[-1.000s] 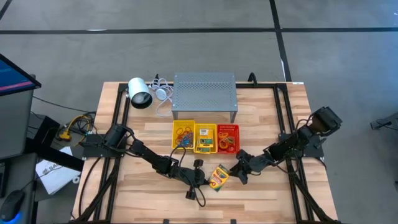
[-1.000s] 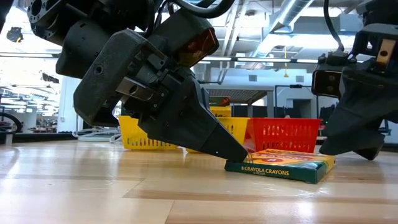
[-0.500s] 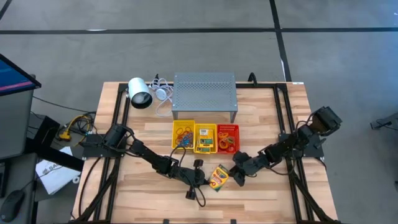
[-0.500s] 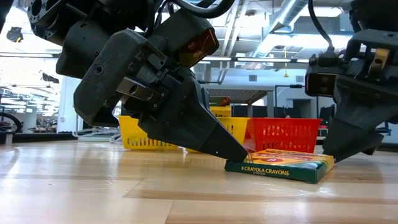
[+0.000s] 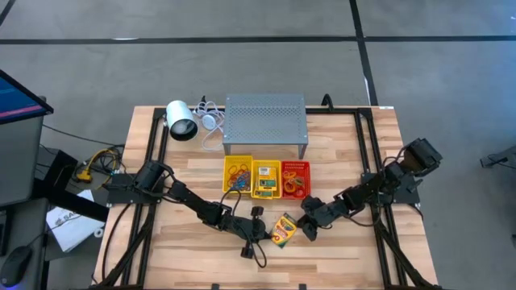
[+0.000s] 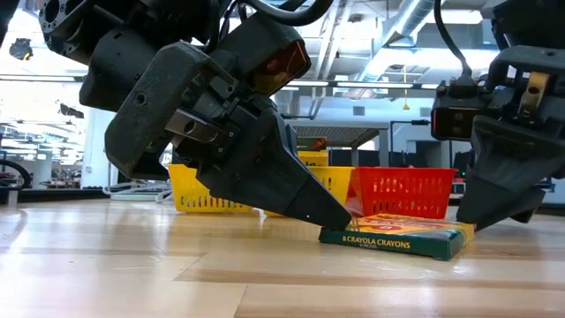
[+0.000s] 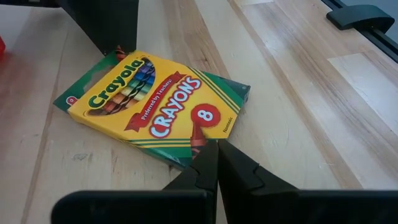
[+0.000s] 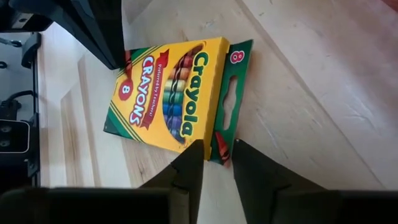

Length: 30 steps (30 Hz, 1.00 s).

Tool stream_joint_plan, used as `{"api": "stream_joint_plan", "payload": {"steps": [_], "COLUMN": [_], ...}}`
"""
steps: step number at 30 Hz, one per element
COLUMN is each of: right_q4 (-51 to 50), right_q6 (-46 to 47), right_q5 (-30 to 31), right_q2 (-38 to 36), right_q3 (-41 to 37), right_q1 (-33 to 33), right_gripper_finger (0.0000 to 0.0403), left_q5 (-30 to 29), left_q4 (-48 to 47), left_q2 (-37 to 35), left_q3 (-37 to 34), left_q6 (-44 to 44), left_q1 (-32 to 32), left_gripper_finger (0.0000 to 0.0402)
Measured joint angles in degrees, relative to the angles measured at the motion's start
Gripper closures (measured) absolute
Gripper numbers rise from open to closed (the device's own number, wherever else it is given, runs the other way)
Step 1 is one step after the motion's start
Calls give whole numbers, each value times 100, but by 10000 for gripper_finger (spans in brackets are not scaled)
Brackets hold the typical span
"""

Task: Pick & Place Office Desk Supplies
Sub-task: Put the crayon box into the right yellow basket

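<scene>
A yellow-and-green crayon box (image 5: 282, 229) lies flat on the wooden tabletop (image 5: 339, 258), near the front edge and just in front of three small baskets, with a pincer at each of its ends. The left pincer (image 7: 216, 149) has its fingers pressed fully together, their joined tip touching the box's bottom edge. The right pincer (image 8: 216, 152) meets the opposite end, its fingers a little apart and straddling the green hang-tab flap; whether they actually grip the flap I cannot tell. In the low view the box (image 6: 397, 234) sits flat between the left pincer (image 6: 340, 219) and the right pincer (image 6: 472, 221). Behind it the baskets stand side by side, touching: the left yellow basket (image 5: 237, 176) holds reddish-brown rubber bands and some small coloured rings, the middle yellow basket (image 5: 267, 178) holds more crayon boxes, and the red basket (image 5: 295, 179) holds rubber bands and small rings. Farther back stands a grey perforated metal stand (image 5: 265, 121), and beside it lies a white cylindrical lamp (image 5: 181, 121) with its cable coiled near the stand.
</scene>
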Motion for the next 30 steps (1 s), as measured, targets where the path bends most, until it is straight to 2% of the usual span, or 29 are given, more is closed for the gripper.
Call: {"api": "stream_joint_plan", "payload": {"steps": [5, 14, 20, 30], "right_q4": [-4, -45, -50, -72], "right_q6": [-18, -49, -135, -200], "right_q5": [-22, -22, -64, -75], "right_q2": [2, 0, 0, -2], "right_q3": [0, 2, 2, 4], "right_q1": [0, 4, 7, 15], "right_gripper_finger": [345, 365, 398, 401], "left_q5": [-1, 0, -2, 13], "left_q4": [0, 0, 8, 160], "left_q2": [0, 0, 0, 9], "left_q3": [0, 0, 0, -2], "left_q6": [0, 0, 0, -55], "left_q1": [0, 0, 0, 0], "left_gripper_finger": [402, 402, 401, 388]}}
